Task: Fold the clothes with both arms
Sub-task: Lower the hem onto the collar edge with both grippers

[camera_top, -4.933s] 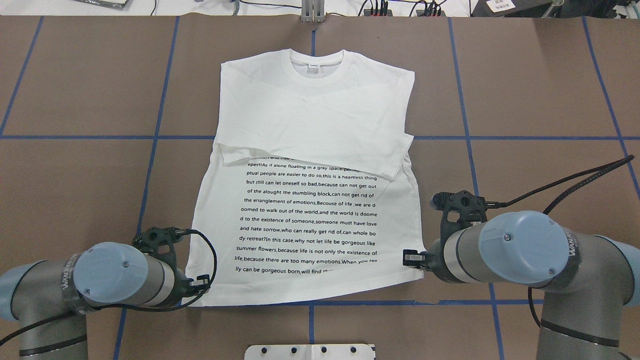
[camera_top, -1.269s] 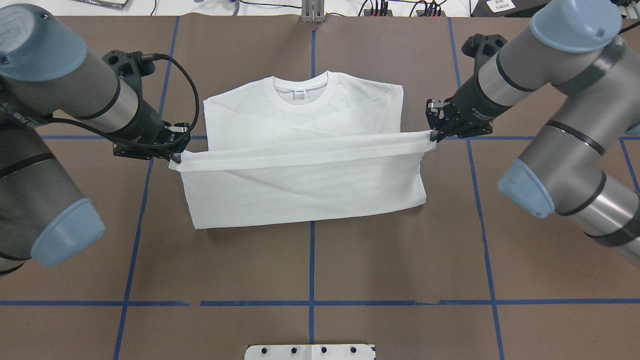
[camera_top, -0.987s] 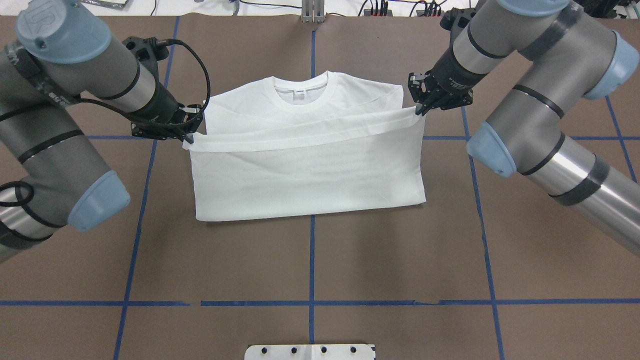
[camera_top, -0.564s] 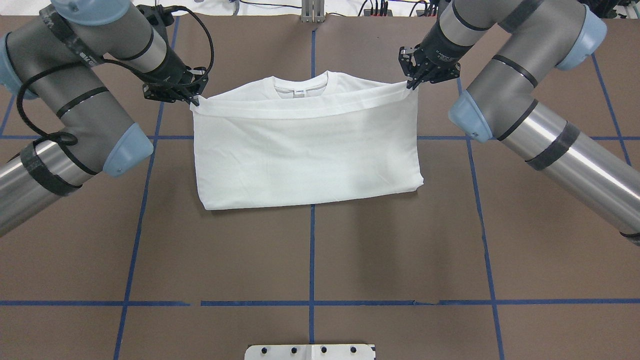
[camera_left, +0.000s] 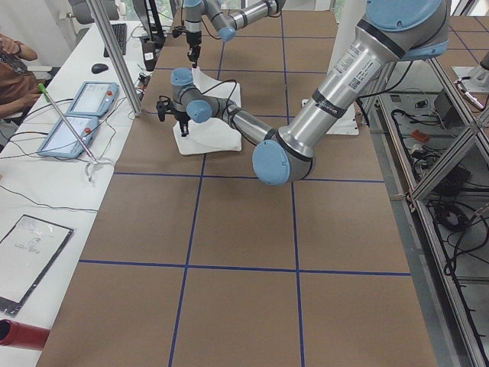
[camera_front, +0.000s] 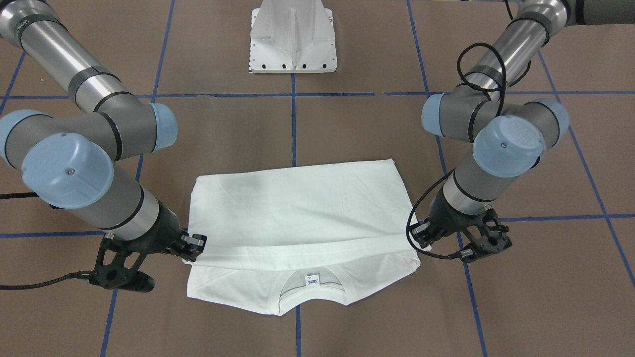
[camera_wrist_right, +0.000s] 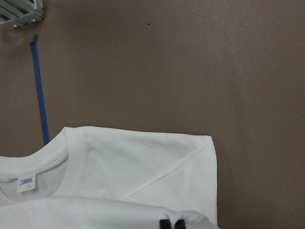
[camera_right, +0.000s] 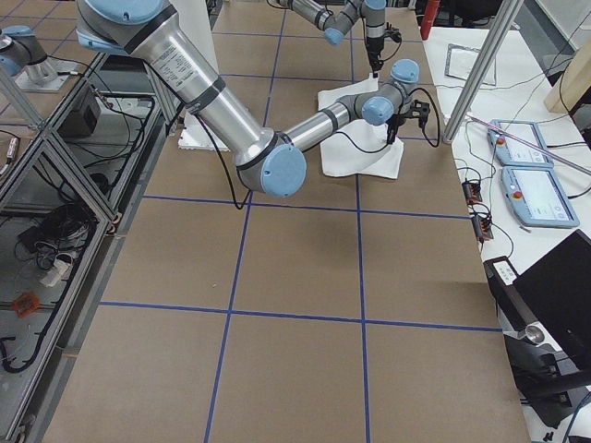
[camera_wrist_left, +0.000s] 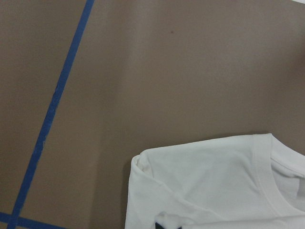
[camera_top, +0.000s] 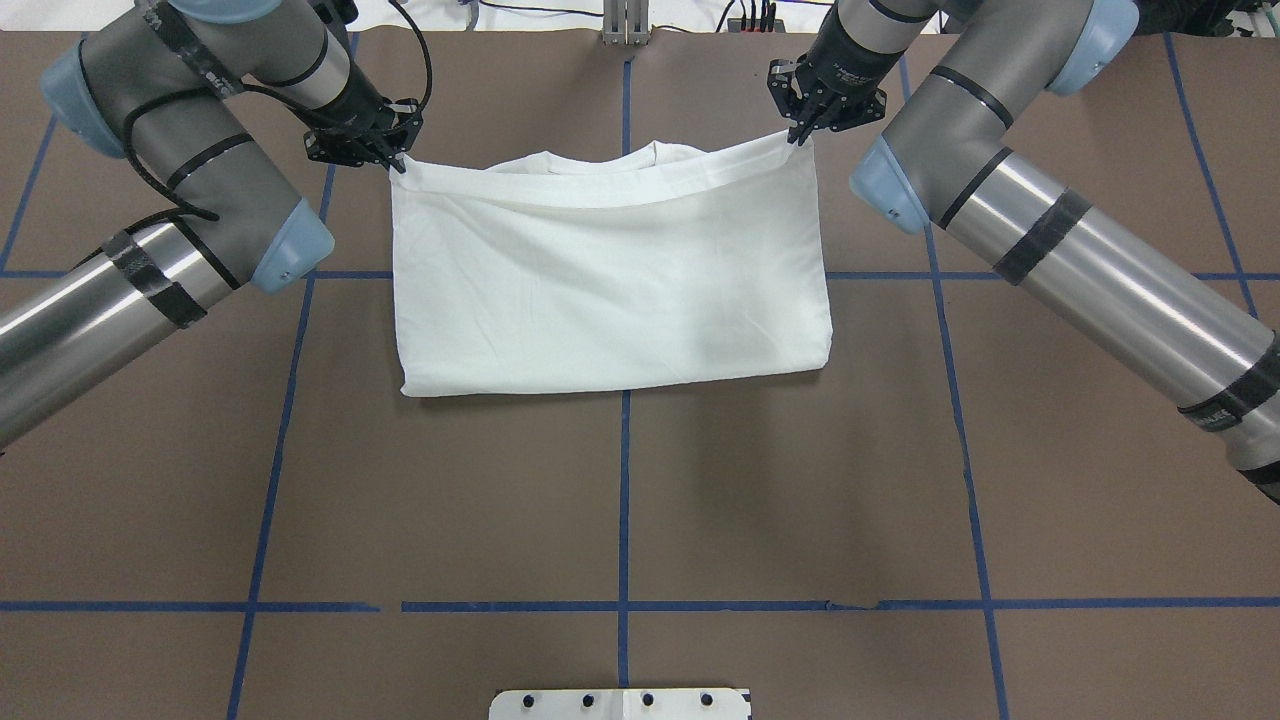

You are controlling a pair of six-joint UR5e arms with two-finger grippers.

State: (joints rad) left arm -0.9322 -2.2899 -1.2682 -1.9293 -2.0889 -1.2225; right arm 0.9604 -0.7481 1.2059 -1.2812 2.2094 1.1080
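The left gripper [camera_top: 397,162] is clamped on one corner of the hem of the white T-shirt [camera_top: 610,290], its fingers pinched together on the cloth, and the right gripper [camera_top: 797,136] is closed in the same way on the opposite hem corner. Both corners are at the end of the garment farthest from the white pedestal base [camera_front: 292,37], the left one on the robot's left of the base and the right one on its right. The T-shirt lies on the brown table [camera_top: 450,500] well out in front of the base, roughly centred on the blue tape line [camera_top: 622,500] that runs straight away from it. The garment is doubled over: its folded edge is the side nearest the base, and the upper layer stretches from that fold away from the base to the two grippers. The hem between them dips a little in the middle. In the front-facing view the hem stops just short of the shoulders, so the ribbed collar [camera_wrist_right: 50,156] and the small neck label [camera_wrist_right: 26,182] show beyond it, on the side farthest from the base. Both wrist views look down on the shoulder corners lying flat against the table.
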